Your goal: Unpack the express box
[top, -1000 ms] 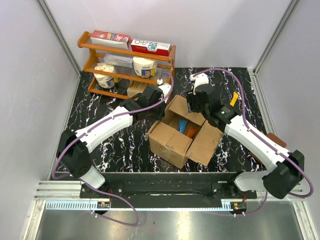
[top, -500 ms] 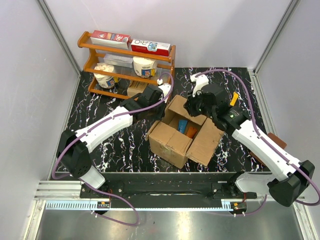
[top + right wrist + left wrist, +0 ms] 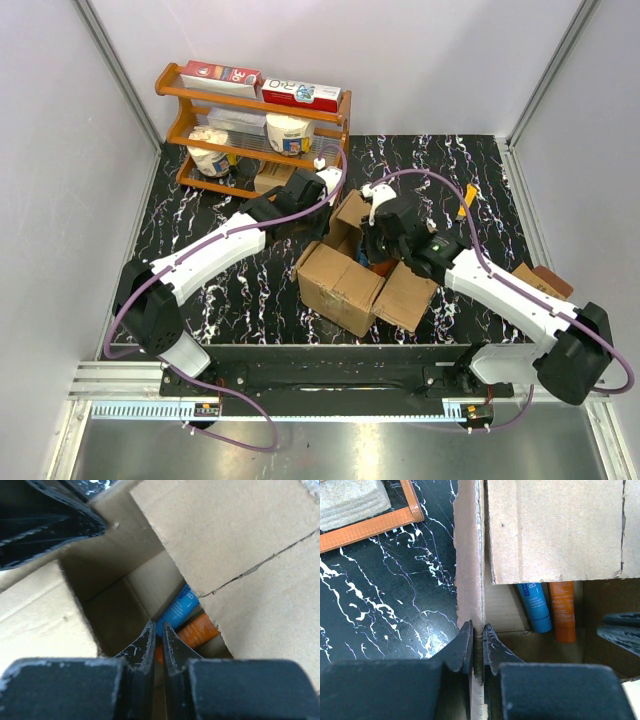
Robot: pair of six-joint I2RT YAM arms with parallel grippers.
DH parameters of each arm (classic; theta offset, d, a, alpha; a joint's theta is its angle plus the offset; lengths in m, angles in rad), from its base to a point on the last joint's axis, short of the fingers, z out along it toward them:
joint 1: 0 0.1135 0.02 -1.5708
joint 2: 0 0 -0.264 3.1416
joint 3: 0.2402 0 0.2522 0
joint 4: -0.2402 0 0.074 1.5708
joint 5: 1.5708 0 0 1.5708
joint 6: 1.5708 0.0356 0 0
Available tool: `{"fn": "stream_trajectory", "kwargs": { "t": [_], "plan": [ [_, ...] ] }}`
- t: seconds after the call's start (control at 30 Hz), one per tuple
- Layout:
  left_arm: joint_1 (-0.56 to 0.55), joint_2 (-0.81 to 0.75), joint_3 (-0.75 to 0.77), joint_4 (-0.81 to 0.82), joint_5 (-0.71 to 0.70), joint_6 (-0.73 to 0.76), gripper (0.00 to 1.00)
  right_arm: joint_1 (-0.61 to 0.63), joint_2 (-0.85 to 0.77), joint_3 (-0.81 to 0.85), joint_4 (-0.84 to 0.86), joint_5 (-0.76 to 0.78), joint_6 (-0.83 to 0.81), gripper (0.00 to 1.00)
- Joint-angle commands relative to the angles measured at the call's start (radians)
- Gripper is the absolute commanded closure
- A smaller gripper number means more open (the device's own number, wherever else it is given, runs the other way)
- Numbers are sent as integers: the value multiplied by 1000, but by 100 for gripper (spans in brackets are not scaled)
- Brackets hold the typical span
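The express box [image 3: 345,282] stands open at the table's middle, flaps spread. Inside it lie a blue tube [image 3: 535,607] and an orange tube [image 3: 561,611] side by side against the far wall. My left gripper [image 3: 476,630] is shut on the upright cardboard edge of the box's flap [image 3: 469,570] at the back left corner [image 3: 330,232]. My right gripper [image 3: 156,629] reaches down into the box's opening [image 3: 376,250]. Its jaws stand almost together with nothing between them, just above the blue tube [image 3: 177,611] and orange tube [image 3: 198,630].
A wooden shelf [image 3: 250,135] at the back left holds red-and-white boxes [image 3: 300,95] and white tubs [image 3: 286,132]. A small tan carton [image 3: 535,282] lies at the right beside my right arm. A yellow item [image 3: 467,200] sits behind the box.
My right gripper has closed and swung left and down, from the box's back right flap into the opening. The left gripper has kept its hold on the flap.
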Motion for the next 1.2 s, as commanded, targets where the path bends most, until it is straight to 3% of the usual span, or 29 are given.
{"fn": "stream_trajectory", "kwargs": {
  "t": [0.0, 0.2, 0.3, 0.7, 0.93, 1.17],
  "plan": [
    [-3, 0, 45, 2, 44, -16, 100, 34, 30, -29, 75, 206, 57, 88],
    [-3, 1, 42, 2, 49, -15, 100, 42, 22, 2, 130, 441, 74, 86],
    [-3, 1, 40, 2, 52, -15, 100, 43, 8, 52, 120, 497, 53, 79],
    [-1, -2, 39, 2, 63, -12, 100, 42, 36, 160, 40, 596, -88, 34],
    [-3, -3, 37, 0, 67, -8, 100, -55, 51, 102, 118, 512, -116, 23],
    [-3, -6, 28, 2, 70, -8, 100, -182, 73, 71, 170, 364, -177, 21]
  ]
}}
